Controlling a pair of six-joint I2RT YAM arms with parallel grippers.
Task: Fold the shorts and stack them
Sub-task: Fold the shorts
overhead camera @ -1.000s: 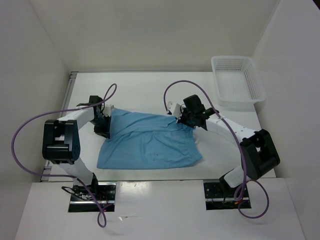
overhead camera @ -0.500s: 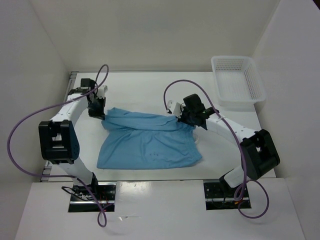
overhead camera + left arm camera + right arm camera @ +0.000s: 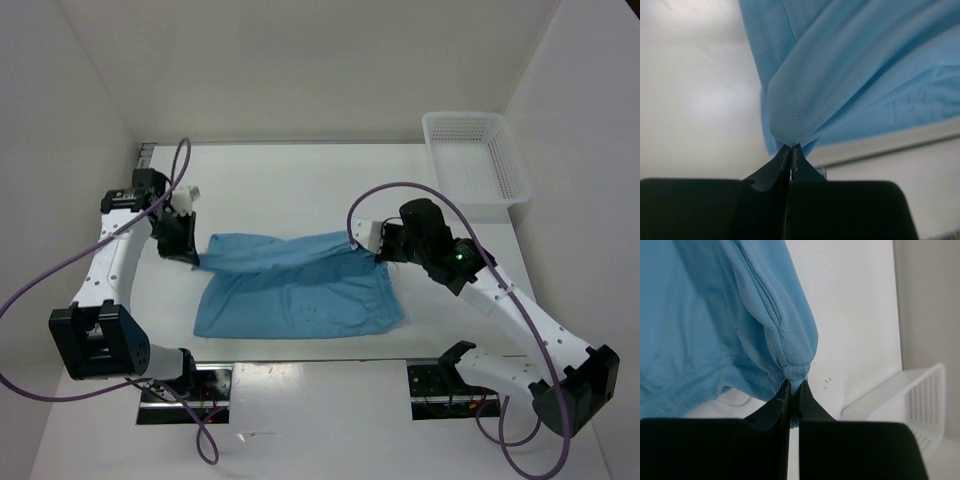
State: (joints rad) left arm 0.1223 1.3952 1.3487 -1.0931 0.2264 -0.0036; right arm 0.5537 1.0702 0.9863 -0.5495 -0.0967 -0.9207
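The sky-blue shorts (image 3: 295,285) hang stretched between my two grippers, their near part resting on the white table. My left gripper (image 3: 197,258) is shut on the far left corner of the fabric; in the left wrist view the cloth (image 3: 840,75) bunches right at the closed jaws (image 3: 790,148). My right gripper (image 3: 380,250) is shut on the far right corner at the waistband; the right wrist view shows gathered fabric (image 3: 775,330) pinched at the jaws (image 3: 795,383). A white cord loop (image 3: 732,399) shows under the cloth.
A white plastic mesh basket (image 3: 476,160) stands at the far right of the table and shows in the right wrist view (image 3: 910,395). White walls close in the table on three sides. Purple cables loop over both arms.
Both grippers have lifted the far edge of the shorts. The left arm swung outward to the left; the right arm rose and moved nearer.
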